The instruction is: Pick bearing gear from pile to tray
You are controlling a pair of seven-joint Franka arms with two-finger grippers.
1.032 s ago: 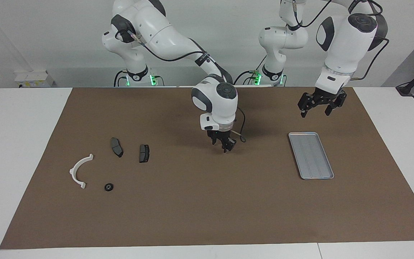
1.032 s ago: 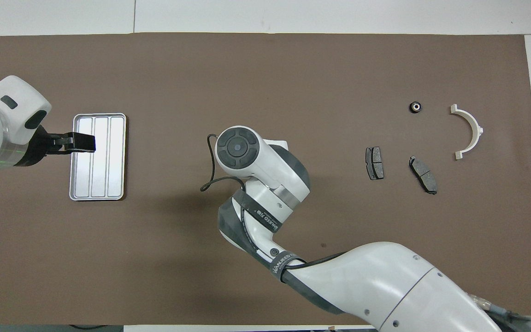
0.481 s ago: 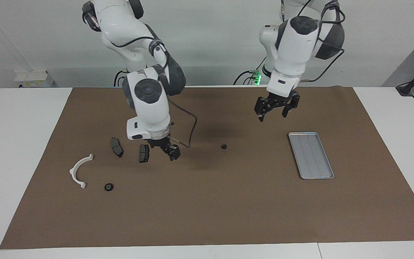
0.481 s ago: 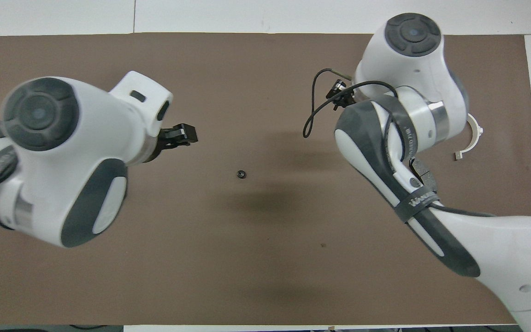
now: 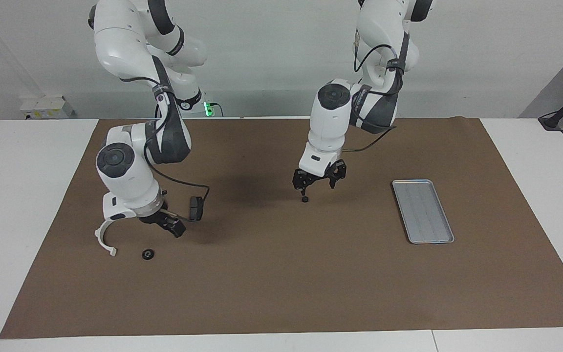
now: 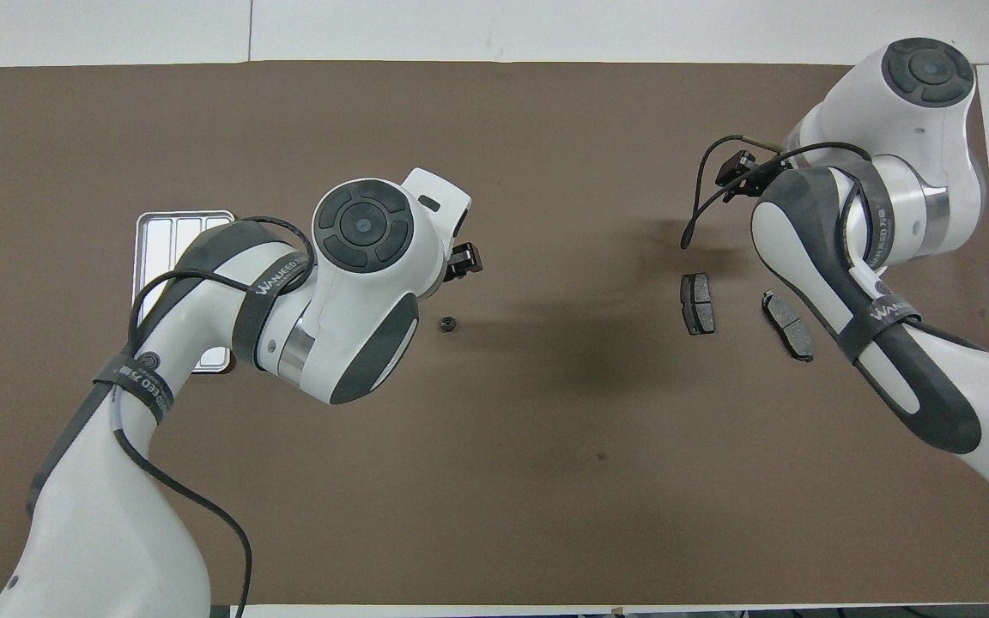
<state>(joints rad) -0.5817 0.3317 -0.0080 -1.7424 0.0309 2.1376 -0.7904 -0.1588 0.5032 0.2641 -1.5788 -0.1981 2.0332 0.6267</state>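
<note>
Left claw [image 5: 316, 182] spread over gear [image 5: 305, 199] | right claw [image 5: 173, 226] seemingly shut | tray [image 5: 445, 228] apart

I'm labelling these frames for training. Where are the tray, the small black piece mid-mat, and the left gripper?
tray [image 5: 423, 211]: facing view, ribbed floor.
small black piece [image 5: 305, 199]: facing view, its top.
left gripper [image 5: 318, 183]: facing view, midway between its fingertips, over the piece.

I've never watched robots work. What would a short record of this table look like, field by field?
left gripper: open, poised over the small black bearing gear at mid-mat
right gripper: low over the pile, beside a second black round piece
tray: silver, ribbed, nothing in it, toward the left arm's end
pile: two brake pads, white half-ring bracket
surface: brown mat
</note>
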